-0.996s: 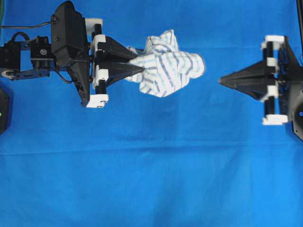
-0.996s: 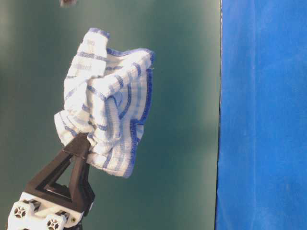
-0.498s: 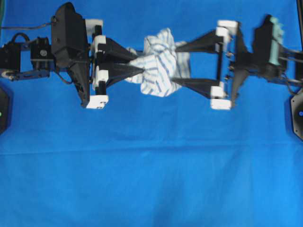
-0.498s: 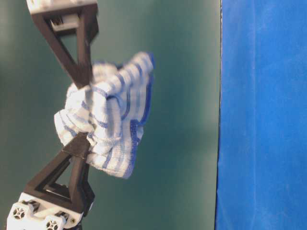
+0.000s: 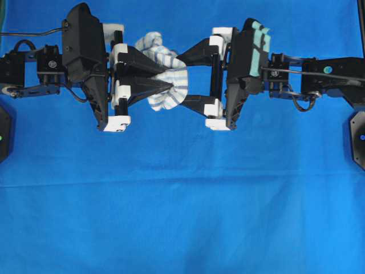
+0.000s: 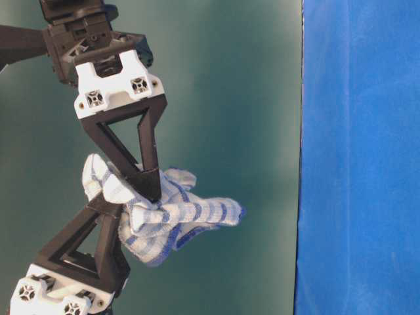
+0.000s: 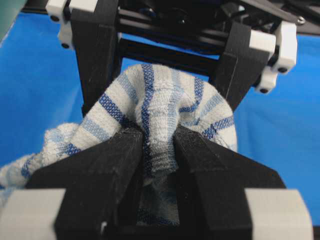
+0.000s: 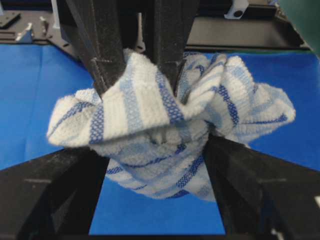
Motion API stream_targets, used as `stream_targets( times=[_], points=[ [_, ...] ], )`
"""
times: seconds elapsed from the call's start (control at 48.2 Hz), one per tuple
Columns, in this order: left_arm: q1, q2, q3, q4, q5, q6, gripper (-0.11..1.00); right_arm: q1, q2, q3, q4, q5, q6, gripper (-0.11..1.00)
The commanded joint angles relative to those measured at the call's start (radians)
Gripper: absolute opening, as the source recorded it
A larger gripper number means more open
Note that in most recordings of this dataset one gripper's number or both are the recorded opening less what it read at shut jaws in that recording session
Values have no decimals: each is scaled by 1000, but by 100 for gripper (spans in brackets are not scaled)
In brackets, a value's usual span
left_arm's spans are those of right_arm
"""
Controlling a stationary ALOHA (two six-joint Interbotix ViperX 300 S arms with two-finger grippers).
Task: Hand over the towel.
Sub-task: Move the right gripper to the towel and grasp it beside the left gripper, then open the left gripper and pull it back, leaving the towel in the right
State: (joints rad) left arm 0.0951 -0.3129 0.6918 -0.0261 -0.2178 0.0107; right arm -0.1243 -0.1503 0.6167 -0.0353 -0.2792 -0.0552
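Towel (image 5: 165, 80) held aloft for the handover.
Pinched in left end effector (image 5: 171, 84); bracketed by right end effector (image 5: 181, 80), spread wide, ready to close.

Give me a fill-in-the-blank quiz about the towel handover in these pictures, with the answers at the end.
1. The left hand is ____ on the towel.
2. The right hand has its fingers spread on either side of the towel, so it is ____.
3. The cloth covering the table is plain ____.

Answers: shut; open; blue
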Motion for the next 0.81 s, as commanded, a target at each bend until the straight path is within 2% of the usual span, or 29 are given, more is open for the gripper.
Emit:
stream_targets(
  times=[0.0, 0.104, 0.249, 0.623, 0.685, 0.789],
  points=[
    [-5, -17, -12, 2, -14, 0, 12, 0, -11, -26, 0, -2, 0, 71],
    [-5, -17, -14, 2, -15, 2, 12, 2, -11, -29, 0, 6, -2, 62],
    [-5, -14, -15, 2, -29, -3, 12, 0, -12, -28, 0, 23, -3, 31],
    [-5, -20, -12, 2, -40, -5, 13, 2, -29, -18, 0, 37, 2, 30],
    [-5, -29, -6, 2, -41, -6, 28, 2, -41, -11, 0, 37, 3, 30],
    [-5, -61, 11, 2, -44, -5, 61, 0, -71, 14, 0, 37, 12, 30]
  ],
)
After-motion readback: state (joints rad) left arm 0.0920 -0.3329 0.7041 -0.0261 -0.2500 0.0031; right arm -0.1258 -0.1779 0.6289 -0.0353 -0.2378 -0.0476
